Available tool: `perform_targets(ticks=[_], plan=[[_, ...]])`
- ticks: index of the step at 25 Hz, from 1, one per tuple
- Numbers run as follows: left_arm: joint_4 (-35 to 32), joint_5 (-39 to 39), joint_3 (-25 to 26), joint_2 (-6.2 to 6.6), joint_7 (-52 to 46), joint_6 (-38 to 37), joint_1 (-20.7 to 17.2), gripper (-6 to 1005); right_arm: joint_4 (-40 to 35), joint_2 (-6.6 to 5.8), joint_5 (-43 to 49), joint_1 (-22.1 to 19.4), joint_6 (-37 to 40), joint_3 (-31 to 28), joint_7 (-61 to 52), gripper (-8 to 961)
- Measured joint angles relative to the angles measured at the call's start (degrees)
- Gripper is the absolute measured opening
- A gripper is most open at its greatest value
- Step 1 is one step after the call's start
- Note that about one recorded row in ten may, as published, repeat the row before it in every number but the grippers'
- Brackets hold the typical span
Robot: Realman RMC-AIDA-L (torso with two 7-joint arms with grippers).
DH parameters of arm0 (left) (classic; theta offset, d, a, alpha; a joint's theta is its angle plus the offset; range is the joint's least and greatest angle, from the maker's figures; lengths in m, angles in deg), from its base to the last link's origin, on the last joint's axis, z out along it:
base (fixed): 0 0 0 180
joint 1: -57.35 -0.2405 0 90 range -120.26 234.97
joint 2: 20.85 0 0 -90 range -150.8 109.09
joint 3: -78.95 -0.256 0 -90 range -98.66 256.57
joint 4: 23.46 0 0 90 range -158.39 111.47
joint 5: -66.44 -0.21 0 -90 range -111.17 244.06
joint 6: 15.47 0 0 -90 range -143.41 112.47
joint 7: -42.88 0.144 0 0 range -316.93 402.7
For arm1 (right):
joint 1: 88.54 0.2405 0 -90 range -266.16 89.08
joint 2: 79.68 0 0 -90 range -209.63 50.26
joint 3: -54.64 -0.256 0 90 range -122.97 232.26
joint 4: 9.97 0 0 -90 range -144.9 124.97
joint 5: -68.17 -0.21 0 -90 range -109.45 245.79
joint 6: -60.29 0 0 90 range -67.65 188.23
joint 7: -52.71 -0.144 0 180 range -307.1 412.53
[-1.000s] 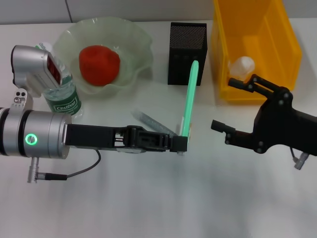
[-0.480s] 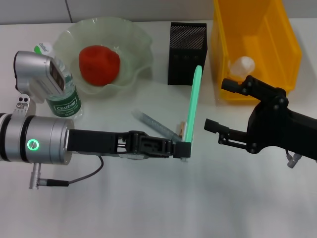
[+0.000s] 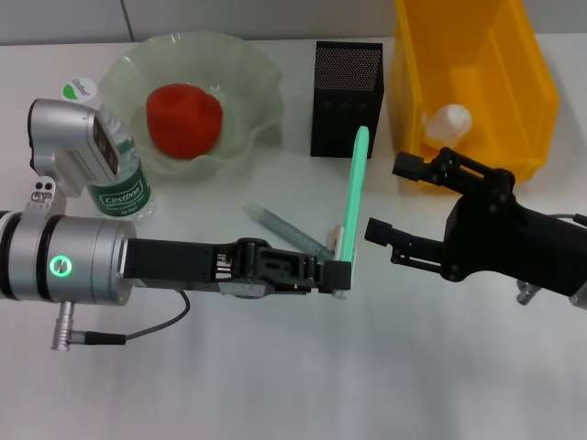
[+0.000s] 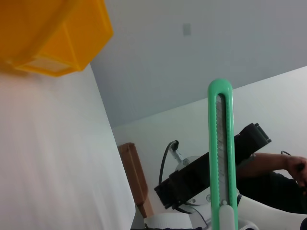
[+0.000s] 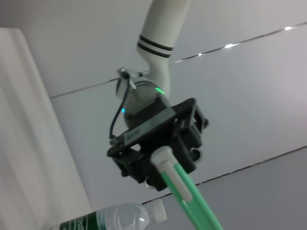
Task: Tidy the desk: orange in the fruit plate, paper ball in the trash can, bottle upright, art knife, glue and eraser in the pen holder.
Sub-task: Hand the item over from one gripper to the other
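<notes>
Inside: orange (image 3: 184, 120) in fruit plate (image 3: 248, 73), paper ball (image 3: 450, 120) in trash can (image 3: 527, 78).

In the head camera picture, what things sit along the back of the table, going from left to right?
Water bottle → green fruit plate holding the orange → black pen holder → yellow trash bin.

You are looking at a plain white desk (image 3: 293, 385) under even, soft light. A pale grey wall (image 4: 201, 52) rises behind it, and beside the desk stands a brown wooden cabinet (image 4: 136, 177). The grey wall (image 5: 249, 96) carries thin seams.
</notes>
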Motion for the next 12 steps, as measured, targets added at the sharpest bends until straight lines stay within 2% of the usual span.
perform_targets(ticks=[12], plan=[[-0.2,0.1,0.0,0.03,-0.5,-0.9,0.5,190,1.9,0.17,0.0,0.7,-1.7,1.5,9.0,785]])
